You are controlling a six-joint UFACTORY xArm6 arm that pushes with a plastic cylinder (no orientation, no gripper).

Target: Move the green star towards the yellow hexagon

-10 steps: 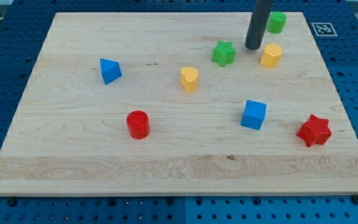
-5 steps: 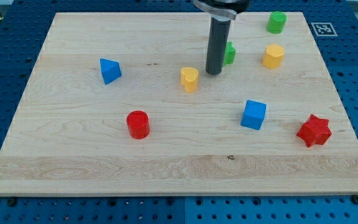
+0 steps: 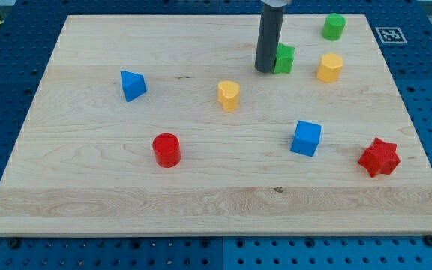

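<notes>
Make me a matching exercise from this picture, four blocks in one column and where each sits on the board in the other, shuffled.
Column one:
1. green star
2. red star
3. blue cube
4. red cylinder

Column two:
A. nearest the view's right edge, low on the board
B. left of centre, below the yellow heart
C. right beside my tip, on its right
D. between the yellow heart and the red star

Pairs: 1-C, 2-A, 3-D, 4-B
</notes>
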